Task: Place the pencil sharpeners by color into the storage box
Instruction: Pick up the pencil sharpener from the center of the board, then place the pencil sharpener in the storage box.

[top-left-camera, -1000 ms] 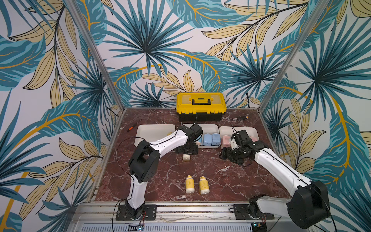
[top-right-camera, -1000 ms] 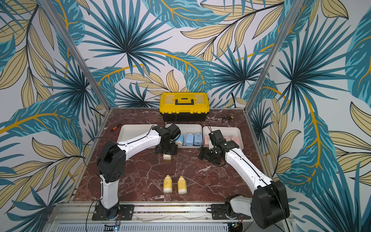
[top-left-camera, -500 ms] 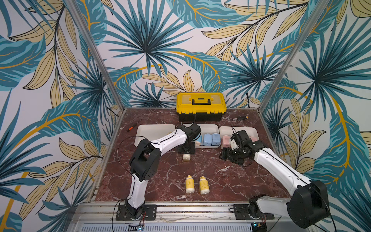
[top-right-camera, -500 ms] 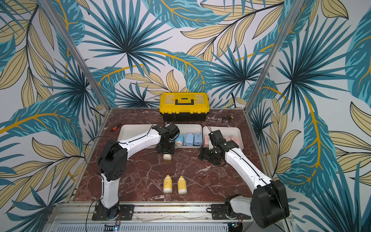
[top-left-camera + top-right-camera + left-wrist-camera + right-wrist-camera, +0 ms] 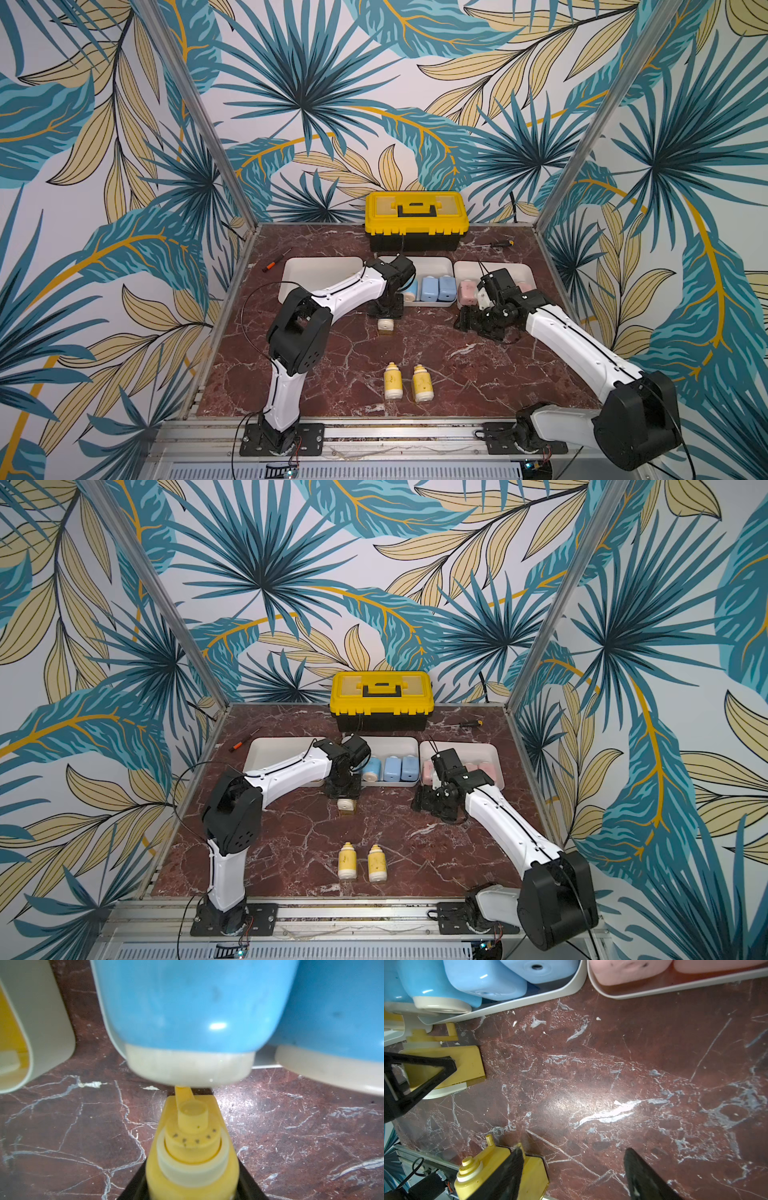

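Left gripper (image 5: 386, 314) has clamped shut on 1 yellow sharpener (image 5: 385, 327).

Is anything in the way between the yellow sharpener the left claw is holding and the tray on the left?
Nothing visible. The left claw is shut on the yellow sharpener on the table, in front of the middle tray. Only bare table and the low wall of the left tray lie between.
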{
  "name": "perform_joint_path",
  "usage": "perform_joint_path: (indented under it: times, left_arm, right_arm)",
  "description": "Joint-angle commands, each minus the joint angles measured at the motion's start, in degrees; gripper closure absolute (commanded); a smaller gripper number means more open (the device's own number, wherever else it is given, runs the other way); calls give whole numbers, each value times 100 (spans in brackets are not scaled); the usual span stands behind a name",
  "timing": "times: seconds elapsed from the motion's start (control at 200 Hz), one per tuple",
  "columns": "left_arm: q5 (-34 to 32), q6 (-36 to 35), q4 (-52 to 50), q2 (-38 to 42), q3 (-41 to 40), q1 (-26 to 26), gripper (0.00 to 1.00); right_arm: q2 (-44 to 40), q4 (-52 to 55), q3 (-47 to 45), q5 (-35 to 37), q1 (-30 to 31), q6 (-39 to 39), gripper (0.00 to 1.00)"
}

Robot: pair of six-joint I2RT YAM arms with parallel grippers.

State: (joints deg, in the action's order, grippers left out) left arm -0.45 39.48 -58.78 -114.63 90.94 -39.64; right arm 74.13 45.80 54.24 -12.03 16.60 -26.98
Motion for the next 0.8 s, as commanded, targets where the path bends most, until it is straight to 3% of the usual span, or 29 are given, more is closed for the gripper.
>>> perform_joint_path:
  times: [0.0,0.441,0.796]
  left_arm:
    - [121,51,-45,287,-163,22,63]
    - [249,-53,-59,1194,-527,234,64]
    - [189,-107,-54,2432,-789,841,64]
  right_arm:
    - [96,105,95,-5,-10,46,22]
    - [163,140,252,-72,-8,28,22]
    - [220,180,337,-115,-12,35,22]
